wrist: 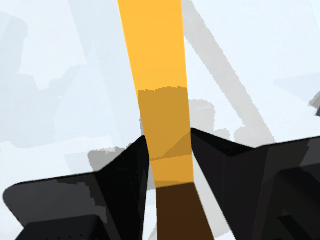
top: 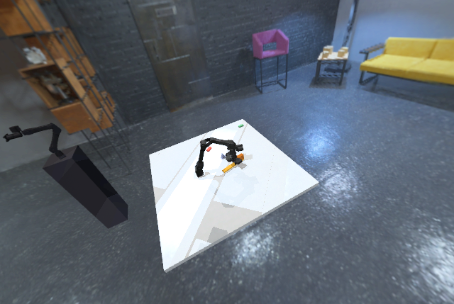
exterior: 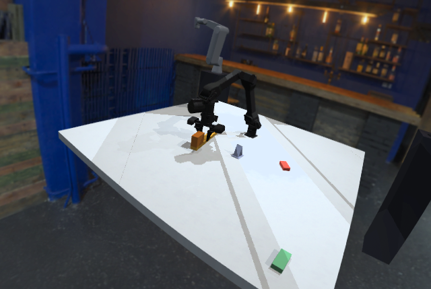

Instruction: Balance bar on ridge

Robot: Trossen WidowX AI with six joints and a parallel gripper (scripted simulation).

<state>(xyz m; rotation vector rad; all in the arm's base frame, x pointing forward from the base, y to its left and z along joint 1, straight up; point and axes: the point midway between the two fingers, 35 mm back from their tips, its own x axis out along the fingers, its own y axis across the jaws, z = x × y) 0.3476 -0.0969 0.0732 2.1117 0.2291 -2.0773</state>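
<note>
Two black fingers of my gripper [wrist: 169,150] are clamped on the orange bar [wrist: 159,75], one pressed against each long side.

Left to right in the exterior view: the bar [exterior: 199,139] lies low on the white table [exterior: 146,181], its squared end facing the camera, with my gripper [exterior: 208,129] closed over it from above and my arm [exterior: 240,80] arching back to its base. Whether the bar touches the table I cannot tell. Next comes the small grey ridge [exterior: 238,151], standing apart from the bar on the table. Further right lies a red block [exterior: 284,165], and near the table's front edge a green block [exterior: 280,260], well apart from everything else.
</note>
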